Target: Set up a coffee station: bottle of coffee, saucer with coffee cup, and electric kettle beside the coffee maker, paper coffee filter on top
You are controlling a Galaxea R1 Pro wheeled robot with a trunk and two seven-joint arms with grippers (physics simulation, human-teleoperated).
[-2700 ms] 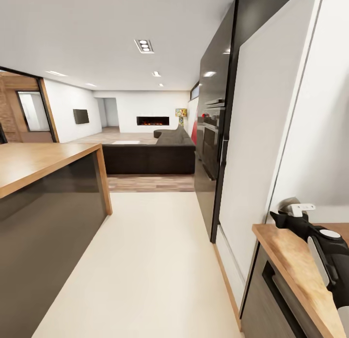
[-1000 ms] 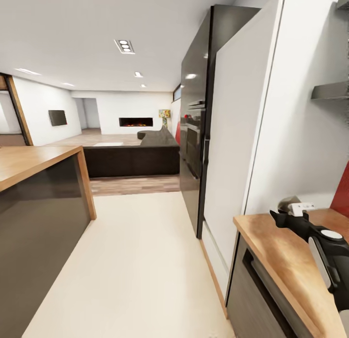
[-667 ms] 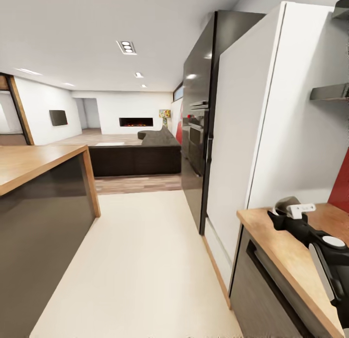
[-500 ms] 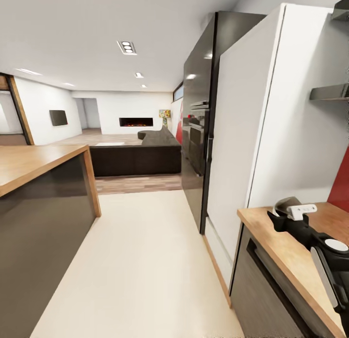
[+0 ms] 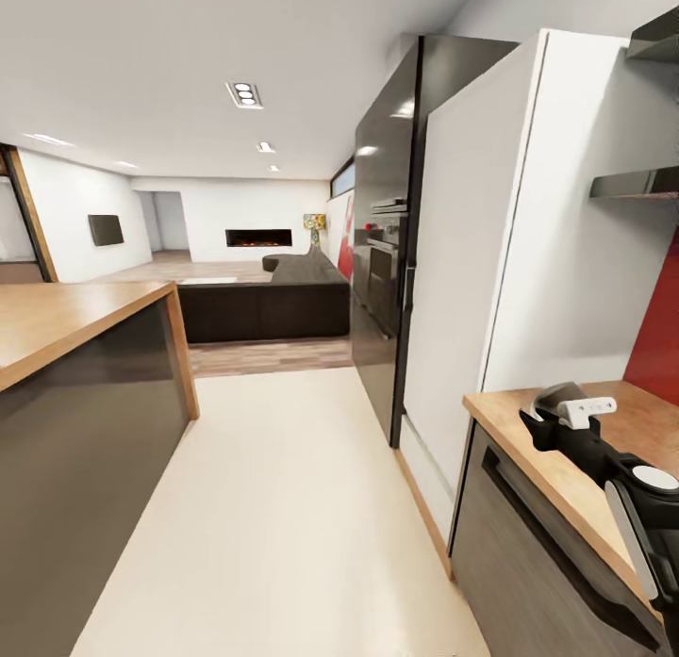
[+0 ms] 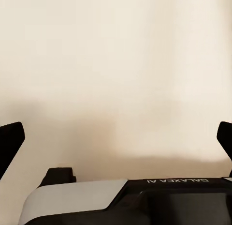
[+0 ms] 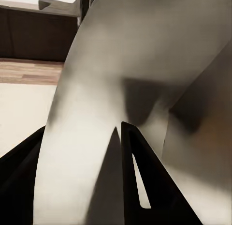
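My right gripper hovers over the near end of the light-wood kitchen countertop, shut on a pale, curved paper coffee filter. In the right wrist view the paper coffee filter spreads wide, with one black finger on one side of it and the other on the opposite side; the right gripper pinches it. My left gripper hangs open over the cream floor with nothing between its fingertips. The coffee maker, bottle, saucer, cup and kettle are out of view.
A wood-topped island with dark sides stands at the left. A white tall panel and black oven column line the right. Dark wall shelves hang over the countertop by a red backsplash. Cream floor runs between, toward a dark sofa.
The whole head view has swung right and shifted, so the camera moved; wall shelves and red backsplash have come into sight. My right gripper keeps the filter over the countertop's end.
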